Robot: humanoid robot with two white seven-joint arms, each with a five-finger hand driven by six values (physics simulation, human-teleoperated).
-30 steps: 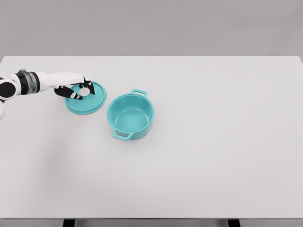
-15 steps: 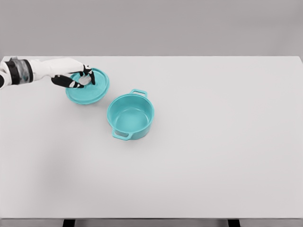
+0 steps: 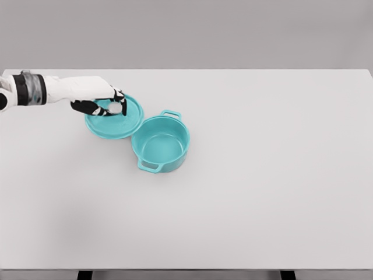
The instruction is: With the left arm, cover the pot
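Teal, the lid [image 3: 116,119] hangs above the white counter [image 3: 262,175], its right edge just overlapping the rim of the open teal pot [image 3: 161,143]; the left hand [image 3: 100,100] reaches in from the left edge, fingers [image 3: 87,107] clamped on the lid's pale knob [image 3: 114,108]; the pot stands uncovered left of the counter's middle, one handle towards the back, one towards the front.
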